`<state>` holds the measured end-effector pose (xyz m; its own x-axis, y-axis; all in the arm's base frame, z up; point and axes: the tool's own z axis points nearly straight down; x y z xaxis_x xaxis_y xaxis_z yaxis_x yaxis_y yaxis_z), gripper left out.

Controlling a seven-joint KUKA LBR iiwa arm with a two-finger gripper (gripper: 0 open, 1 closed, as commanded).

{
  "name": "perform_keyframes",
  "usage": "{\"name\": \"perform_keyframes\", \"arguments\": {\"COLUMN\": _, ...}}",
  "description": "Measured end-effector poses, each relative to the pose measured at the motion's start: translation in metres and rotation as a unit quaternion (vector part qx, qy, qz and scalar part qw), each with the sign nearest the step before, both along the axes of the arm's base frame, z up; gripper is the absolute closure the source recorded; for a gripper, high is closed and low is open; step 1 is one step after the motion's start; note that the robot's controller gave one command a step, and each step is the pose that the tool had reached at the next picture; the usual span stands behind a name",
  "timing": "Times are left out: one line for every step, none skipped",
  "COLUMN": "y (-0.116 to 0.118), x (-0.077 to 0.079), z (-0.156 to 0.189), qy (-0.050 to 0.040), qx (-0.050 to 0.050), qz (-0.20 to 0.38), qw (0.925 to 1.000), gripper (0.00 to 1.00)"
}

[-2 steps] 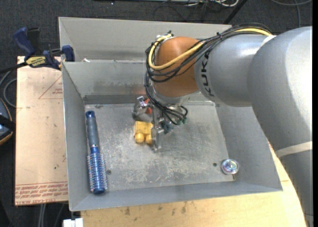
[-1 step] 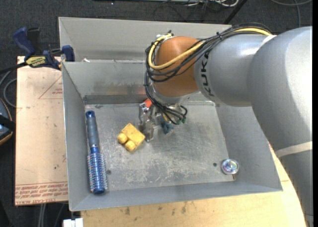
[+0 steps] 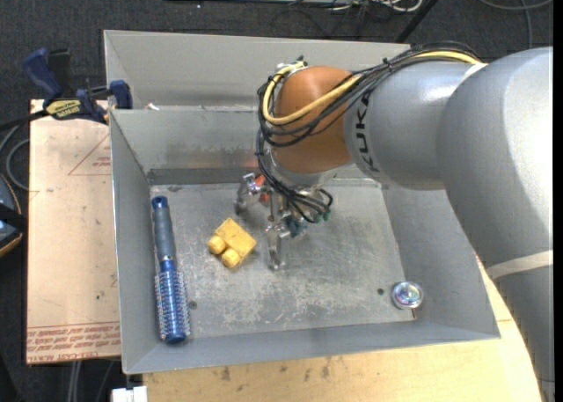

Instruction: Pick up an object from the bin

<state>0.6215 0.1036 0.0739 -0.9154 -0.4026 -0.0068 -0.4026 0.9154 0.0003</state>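
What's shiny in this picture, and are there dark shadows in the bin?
In the camera view, light glints off the small round metal thing in the bin's near right corner and gleams on the grey arm; shadows are soft, darkest along the foot of the back wall.

Matt metal, glossy plastic
We see metal fingers (image 3: 275, 249) over the bin's (image 3: 352, 303) scratched, matt grey metal; left of them a matt yellow block (image 3: 231, 243) and a glossy blue plastic brush (image 3: 167, 277); right, a shiny round piece (image 3: 405, 295).
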Motion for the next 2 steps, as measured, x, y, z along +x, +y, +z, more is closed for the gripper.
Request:
{"name": "perform_keyframes", "arguments": {"y": 0.068, "x": -0.034, "z": 0.006, "qy": 0.0019, "qx": 0.0, "qz": 0.108, "qw": 0.9941, "gripper": 0.0}}
{"name": "perform_keyframes", "arguments": {"y": 0.044, "x": -0.022, "z": 0.001, "qy": -0.0051, "qx": 0.002, "qz": 0.223, "qw": 0.9748, "gripper": 0.0}}
